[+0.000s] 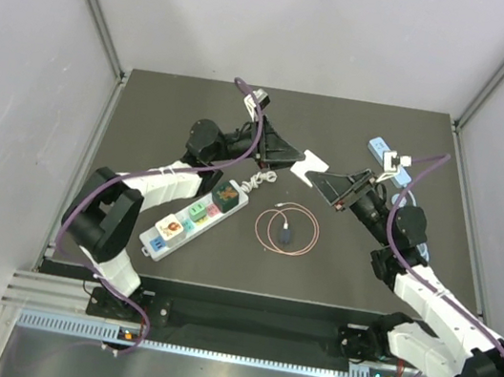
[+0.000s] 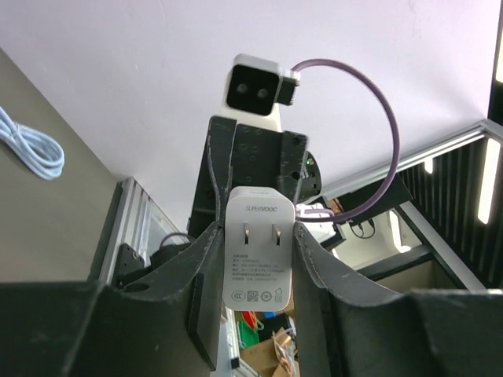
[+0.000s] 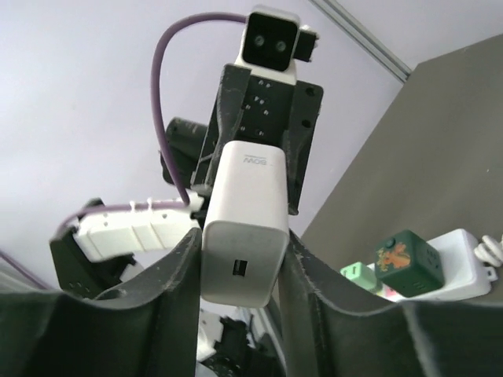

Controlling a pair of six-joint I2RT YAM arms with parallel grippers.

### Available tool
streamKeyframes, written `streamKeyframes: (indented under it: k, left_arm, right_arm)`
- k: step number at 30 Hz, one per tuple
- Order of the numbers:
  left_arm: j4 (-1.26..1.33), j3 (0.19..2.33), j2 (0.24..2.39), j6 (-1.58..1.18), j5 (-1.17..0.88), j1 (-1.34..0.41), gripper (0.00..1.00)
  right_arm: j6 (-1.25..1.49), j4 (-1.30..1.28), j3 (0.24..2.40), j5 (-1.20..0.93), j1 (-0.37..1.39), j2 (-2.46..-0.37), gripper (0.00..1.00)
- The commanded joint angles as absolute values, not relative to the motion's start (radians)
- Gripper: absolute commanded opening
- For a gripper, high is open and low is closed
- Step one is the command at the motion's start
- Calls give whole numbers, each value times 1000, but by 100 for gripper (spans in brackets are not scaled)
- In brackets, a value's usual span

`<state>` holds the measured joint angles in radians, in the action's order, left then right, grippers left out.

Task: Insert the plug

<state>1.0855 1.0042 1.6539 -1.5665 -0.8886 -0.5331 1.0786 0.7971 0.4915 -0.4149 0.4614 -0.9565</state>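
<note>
Plug (image 1: 309,165) mid-air at upper centre of the top view, well apart from power strip (image 1: 191,219) lying on the table at lower left of centre. Clamped in left gripper (image 2: 259,232), jaws tight on both flanks, prongs (image 2: 259,234) facing the left wrist camera. Also sits between the jaws of right gripper (image 3: 240,236), pads against both sides as far as the right wrist view shows, USB port (image 3: 238,269) end toward that camera. Reads as a handover between arms.

Risks from here:
- Drop: letting go on the left before the right grip is firm sends the plug down, maybe onto cable coil (image 1: 286,228) at centre. Smooth white shell, probably slippery.
- Skew: with both grippers clamped, any pull or twist by either arm rotates the plug in the jaws and leaves the prongs off-axis.
- Bad approach: prongs point away from the strip, so needs a wrist turn first; a wrong turn means jabbing the strip face, not the slots.
- Collision: green cube adapter (image 1: 227,194) occupies the upper end of the strip; cannot tell which socket is free.
- Strip looks unfixed; could slide under push.
</note>
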Motion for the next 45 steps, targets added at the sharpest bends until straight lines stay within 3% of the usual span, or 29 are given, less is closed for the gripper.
streamKeyframes:
  k: [1,5,6,7,8,9,11,12,13,14,20,22,23,24,27,31,35,38,45]
  left_arm:
    - [1210,1009,1660,-1600,-877,-555,0]
    - [1191,989,1658,-1585,-876,-558,0]
    - [1174,994,1660,-1575,-882,-557,5]
    - [1145,999,1658,-1544,-882,-557,19]
    - [1090,1005,1655,-1516,-879,-555,43]
    - [995,1011,1643,-1484,-874,-557,55]
    - [898,1023,1625,-1389,-851,-555,68]
    - [828,1035,1614,-1362,-847,-552,87]
    - [796,1045,1609,-1323,-842,-551,96]
    - [769,1052,1606,-1306,-839,-546,99]
    - [574,1072,1580,-1221,-815,-486,99]
    - [286,1162,1571,-979,-755,-462,99]
    - [-34,1263,1568,-869,-700,-459,99]
    - [-184,1313,1568,-765,-563,-459,99]
    - [-450,1402,1540,-514,-340,-457,99]
    - [-531,1393,1465,-410,-152,-457,99]
    - [-462,1290,1381,-433,-95,-457,99]
    - [-384,1185,1338,-430,-97,-457,99]
    - [-413,1169,1359,-376,-52,-457,99]
  right_arm:
    - [1098,928,508,-373,456,-982,29]
    - [1094,939,502,-356,457,-991,4]
    - [1089,937,503,-345,454,-986,0]
    - [1088,918,508,-338,454,-983,0]
    - [1085,832,515,-327,448,-973,0]
    - [1069,772,541,-310,440,-966,0]
    - [1049,631,570,-310,430,-947,0]
    - [1022,568,609,-308,417,-937,0]
    - [999,498,633,-293,413,-928,0]
    - [971,407,661,-273,411,-913,0]
    - [815,-119,862,-144,344,-890,0]
    - [720,-301,945,-48,315,-902,0]
    - [704,-367,969,-11,301,-920,0]
    - [677,-411,1009,11,263,-933,0]
    - [664,-515,1055,55,189,-989,0]
    - [705,-613,1143,150,129,-1090,0]
    - [738,-750,1314,273,103,-1294,0]
    - [761,-788,1406,247,66,-1414,0]
    - [736,-951,1733,224,25,-1753,0]
